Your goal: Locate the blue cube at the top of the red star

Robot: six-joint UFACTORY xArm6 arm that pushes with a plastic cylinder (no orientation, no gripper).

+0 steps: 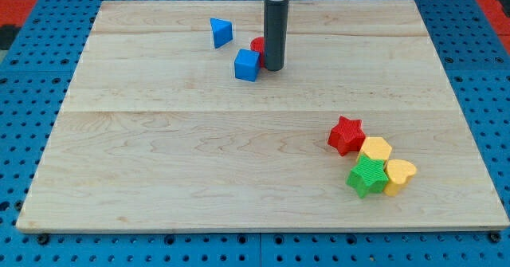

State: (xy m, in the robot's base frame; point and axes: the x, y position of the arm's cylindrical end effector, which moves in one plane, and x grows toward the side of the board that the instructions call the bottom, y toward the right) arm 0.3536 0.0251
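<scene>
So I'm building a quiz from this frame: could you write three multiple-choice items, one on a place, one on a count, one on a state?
1. Where is the red star?
A. view's top left
B. view's lower right
C. centre

2. How many blue blocks?
A. one
B. two
C. four

3. My tip is:
A. right beside the blue cube
B. touching the green star
C. off the board

Answers:
1 B, it heads the lower-right cluster.
2 B, cube plus blue triangular block.
3 A, it stands just right of the cube.
</scene>
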